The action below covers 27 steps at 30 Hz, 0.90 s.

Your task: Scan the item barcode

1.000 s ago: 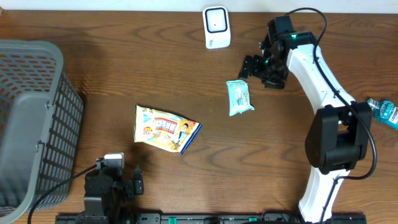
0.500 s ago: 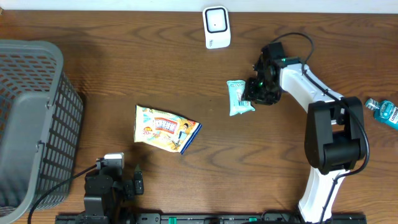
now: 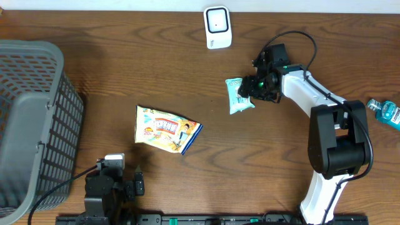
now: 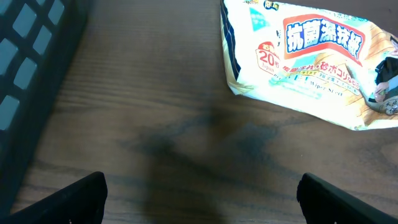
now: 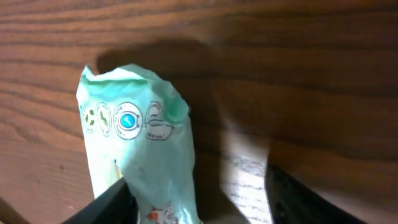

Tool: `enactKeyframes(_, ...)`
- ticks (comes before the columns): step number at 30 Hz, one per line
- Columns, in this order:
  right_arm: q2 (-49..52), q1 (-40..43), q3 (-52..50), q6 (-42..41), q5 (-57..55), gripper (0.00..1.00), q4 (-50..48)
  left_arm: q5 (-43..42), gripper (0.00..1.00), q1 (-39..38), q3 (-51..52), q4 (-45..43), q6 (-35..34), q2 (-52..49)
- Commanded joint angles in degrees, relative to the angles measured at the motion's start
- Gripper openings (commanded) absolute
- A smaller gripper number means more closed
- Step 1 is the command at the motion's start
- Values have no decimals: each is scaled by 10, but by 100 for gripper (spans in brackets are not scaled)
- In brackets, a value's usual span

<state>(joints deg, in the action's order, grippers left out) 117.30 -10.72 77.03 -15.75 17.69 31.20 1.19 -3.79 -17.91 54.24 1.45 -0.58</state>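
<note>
1. The brown wooden table (image 3: 125, 81) fills the room's middle, and everything else sits on it.
2. A grey plastic basket (image 3: 37, 56) with slotted walls stands at the table's left end, well apart from the other things.
3. The white right arm (image 3: 312, 87) reaches from its base at the near right edge up and across toward the middle of the table. Its right gripper (image 3: 255, 87) is down at the right side of the green packet (image 3: 237, 97).
4. Seen from that wrist, the jaws stand apart. One finger (image 5: 115, 202) is against the packet's lower edge, and bare wood shows between the packet and the other finger (image 5: 298, 199), so nothing is clamped.
5. The left gripper (image 4: 199, 205) hovers well above the table at the near edge with its jaws spread wide over bare wood and nothing between them.
6. A yellow and white wipes pack (image 3: 167, 129) lies flat near the table's centre, ahead of the left gripper and well apart from the green packet.
7. The green packet, the item at hand, lies right of centre, below and slightly right of the scanner (image 3: 217, 27), its crinkled top end pointing to the far edge.
8. The scanner, a small white box with a dark-rimmed window, stands at the far edge, apart from the packet.
9. A small blue bottle (image 3: 386, 112) lies at the right edge, partly out of view.
</note>
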Motion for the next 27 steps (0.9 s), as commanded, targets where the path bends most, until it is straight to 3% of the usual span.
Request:
enactKeyframes(1,20,-3,-17,2,-1,41,-2,-6,98,2,2,23,-3,2)
enactKeyframes(8,20,-19,-22,8,3,1,3,-6,98,2,2,23,-3,2)
enactKeyframes(12,20,-25,-22,51,70,1,-4,-6,98,2,2,23,-3,2)
enactKeyframes(23,17,29,-14,107,470,1,-33,-6,98,2,2,23,-3,2)
enactKeyframes(27,17,32,-14,96,487,1,-36,-6,98,2,2,23,-3,2)
